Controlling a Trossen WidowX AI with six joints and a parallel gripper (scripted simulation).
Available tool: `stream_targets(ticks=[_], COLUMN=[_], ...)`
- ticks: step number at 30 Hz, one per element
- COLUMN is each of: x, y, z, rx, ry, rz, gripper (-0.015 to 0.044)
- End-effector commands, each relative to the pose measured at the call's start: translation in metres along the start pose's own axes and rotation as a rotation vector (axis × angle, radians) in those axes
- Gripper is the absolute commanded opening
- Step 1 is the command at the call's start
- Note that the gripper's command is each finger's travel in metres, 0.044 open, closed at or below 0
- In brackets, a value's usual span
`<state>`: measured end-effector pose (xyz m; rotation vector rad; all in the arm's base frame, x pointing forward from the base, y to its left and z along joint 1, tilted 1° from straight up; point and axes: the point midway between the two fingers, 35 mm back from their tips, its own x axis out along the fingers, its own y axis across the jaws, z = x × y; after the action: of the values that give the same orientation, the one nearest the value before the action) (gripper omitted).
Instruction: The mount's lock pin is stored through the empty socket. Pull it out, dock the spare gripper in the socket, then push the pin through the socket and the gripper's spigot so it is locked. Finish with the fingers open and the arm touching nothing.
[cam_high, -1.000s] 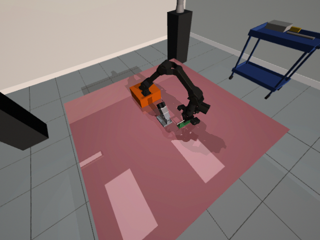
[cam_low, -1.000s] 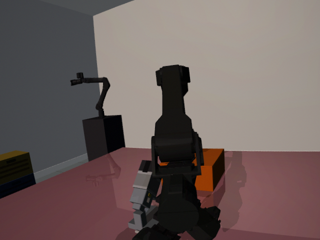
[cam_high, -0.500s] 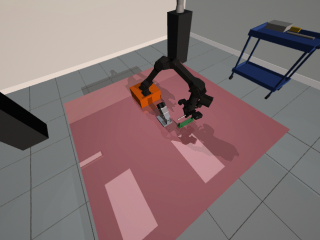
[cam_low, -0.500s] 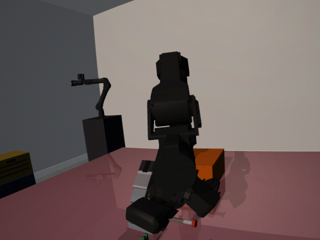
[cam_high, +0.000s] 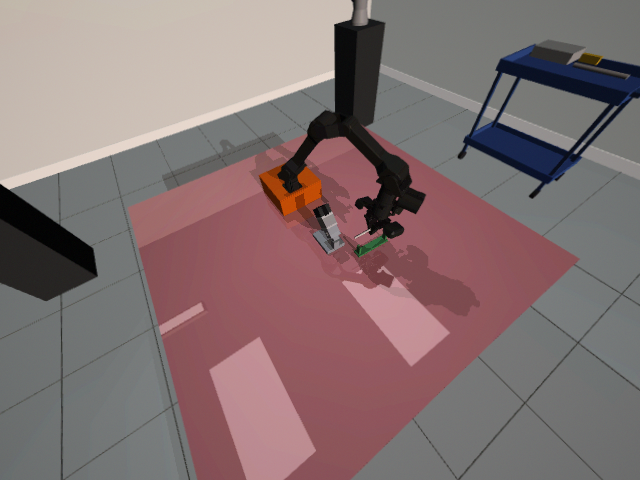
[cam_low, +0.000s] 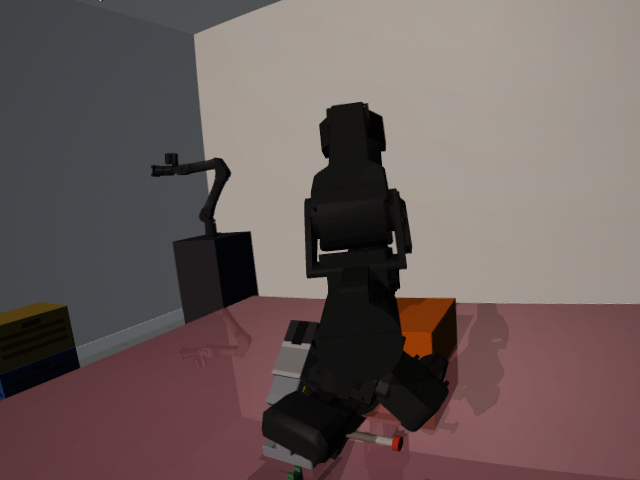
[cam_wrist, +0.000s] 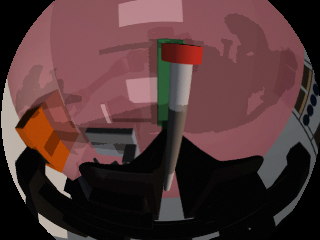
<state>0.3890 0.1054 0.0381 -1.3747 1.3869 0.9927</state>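
The lock pin (cam_high: 362, 234) (cam_low: 382, 440) (cam_wrist: 180, 90), pale with a red head, is held crosswise in my gripper (cam_high: 371, 229) (cam_wrist: 168, 133). My gripper is shut on it, a little above the green cradle (cam_high: 371, 246) (cam_low: 295, 473) (cam_wrist: 163, 90). The pin looks apart from the cradle. The red head points away from the fingers in the wrist view. The spare gripper (cam_high: 327, 222) (cam_low: 292, 360), grey with a black end, stands tilted on the mount's grey base (cam_high: 321, 240) (cam_low: 281, 454). The socket's holes and how deep the spigot sits cannot be made out.
An orange box (cam_high: 273, 193) (cam_low: 435, 310) (cam_wrist: 42, 132) stands at my arm's foot, behind the mount. A blue cart (cam_high: 558, 80) and black pedestals (cam_high: 351, 72) (cam_low: 199, 273) stand off the pink mat (cam_high: 491, 248). The spare gripper leans up close beside my wrist.
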Motion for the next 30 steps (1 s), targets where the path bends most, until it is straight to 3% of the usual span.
stream_targets(ticks=[1, 30], x=[-0.003, -0.020], y=[0.010, 0.083], z=[0.000, -0.006], rx=[0.004, -0.008], ry=[0.001, -0.002], rz=[0.003, 0.007], gripper=[0.0000, 0.0000])
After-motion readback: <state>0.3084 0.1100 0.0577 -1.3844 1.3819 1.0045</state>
